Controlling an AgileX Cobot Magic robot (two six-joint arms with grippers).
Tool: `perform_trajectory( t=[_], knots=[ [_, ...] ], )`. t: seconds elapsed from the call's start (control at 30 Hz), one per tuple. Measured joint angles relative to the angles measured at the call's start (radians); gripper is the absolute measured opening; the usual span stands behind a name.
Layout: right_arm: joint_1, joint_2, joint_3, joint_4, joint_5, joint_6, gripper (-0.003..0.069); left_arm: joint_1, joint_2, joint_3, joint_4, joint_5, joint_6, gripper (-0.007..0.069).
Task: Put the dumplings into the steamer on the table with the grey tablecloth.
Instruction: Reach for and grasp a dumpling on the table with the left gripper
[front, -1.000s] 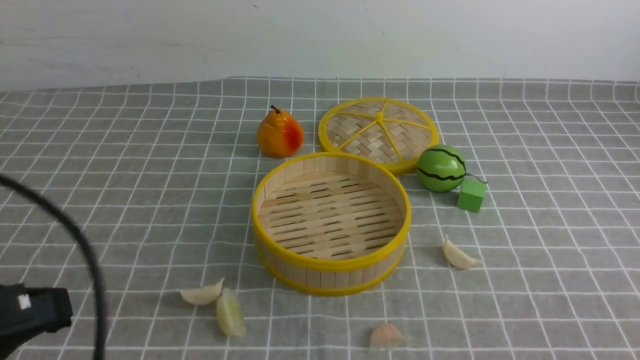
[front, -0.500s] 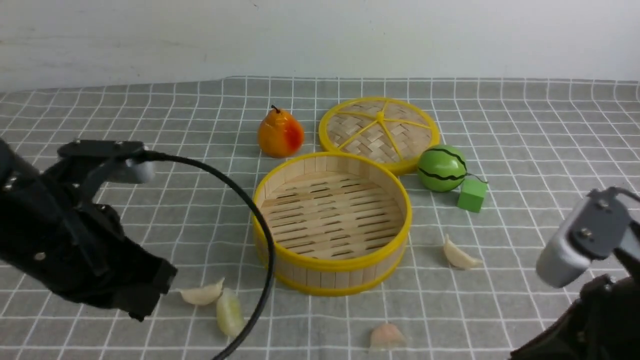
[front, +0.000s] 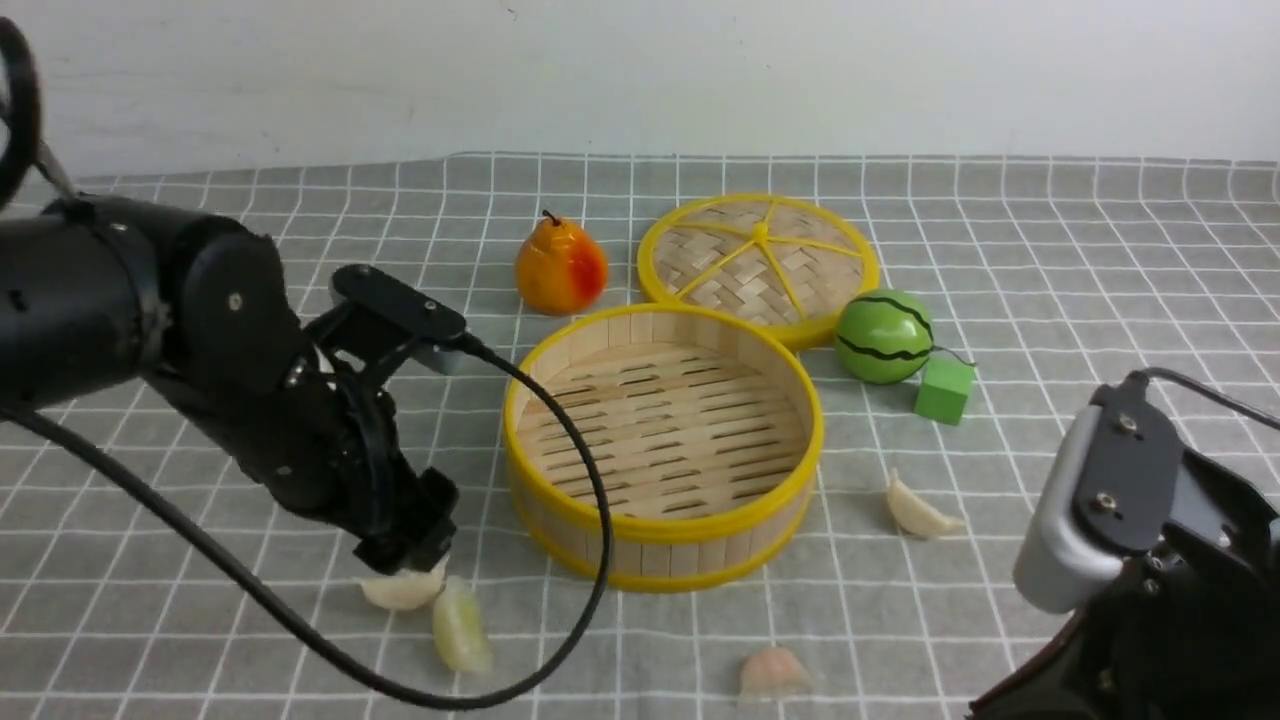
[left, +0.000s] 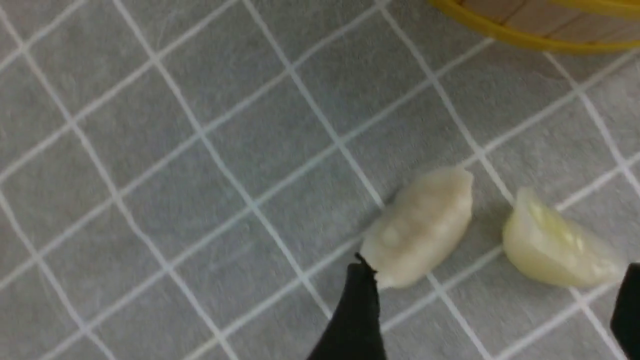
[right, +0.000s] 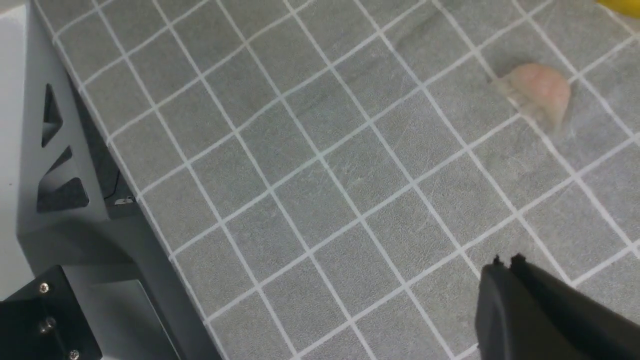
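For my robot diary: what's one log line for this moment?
left gripper open above off-white dumpling | right gripper shut, holding nothing | steamer empty

Bright even light, soft shadows; front view sharp; left wrist view blurred, grey tablecloth (left: 150, 125) lines smeared.

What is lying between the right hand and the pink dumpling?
Nothing but bare grey tablecloth. In the right wrist view, only gridded cloth separates the right hand from the pink dumpling.
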Motion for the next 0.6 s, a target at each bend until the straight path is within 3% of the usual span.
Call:
perform_trajectory(
  t=[0.17, 0.3, 0.6],
  knots=[
    [0.0, 0.0, 0.0, 0.0, 0.0, 0.0, -0.0002, 0.0, 0.086, 0.0, 0.061, -0.045, 0.092, 0.0609],
    [0.0, 0.0, 0.0, 0.0, 0.0, 0.0, -0.0002, 0.0, 0.151, 0.0, 0.121, -0.06, 0.117, 0.0524],
    [0.0, 0.0, 0.0, 0.0, 0.0, -0.001, 0.0005, 0.0, 0.2, -0.007, 0.059, -0.092, 0.12, 0.0386]
  ],
)
